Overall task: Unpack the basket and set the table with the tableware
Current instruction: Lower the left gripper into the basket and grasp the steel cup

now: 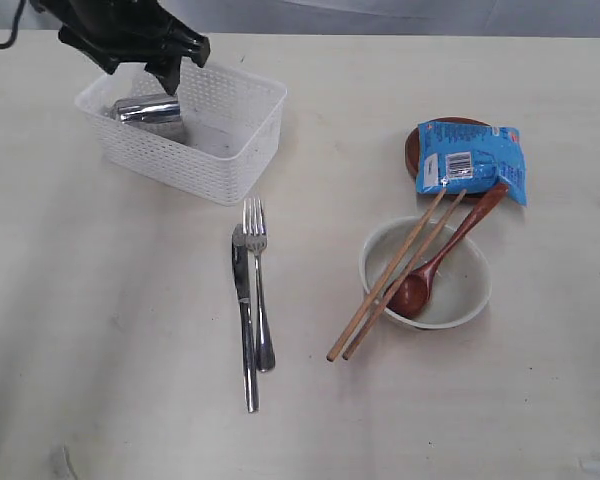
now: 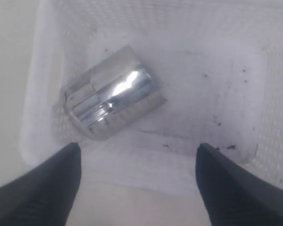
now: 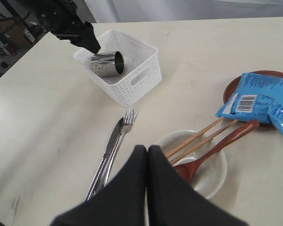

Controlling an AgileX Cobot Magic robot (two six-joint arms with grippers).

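A white lattice basket [image 1: 215,172] stands at the table's [image 1: 100,330] far left. Only a steel cup [image 1: 150,110] lies in it, on its side. My left gripper [image 2: 137,148] hangs open just above the basket's end, empty, with the cup [image 2: 113,99] a little beyond its fingertips. A knife [image 1: 244,320] and a fork [image 1: 258,290] lie side by side mid-table. Two chopsticks [image 1: 390,285] and a reddish wooden spoon [image 1: 440,260] rest across a cream bowl [image 1: 465,308]. My right gripper [image 3: 147,148] is shut and empty, hovering above the bowl's [image 3: 212,181] near side.
A blue snack packet [image 1: 470,160] lies on a small brown plate [image 1: 412,150] at the far right. The left arm's black body [image 1: 120,30] overhangs the basket's back corner.
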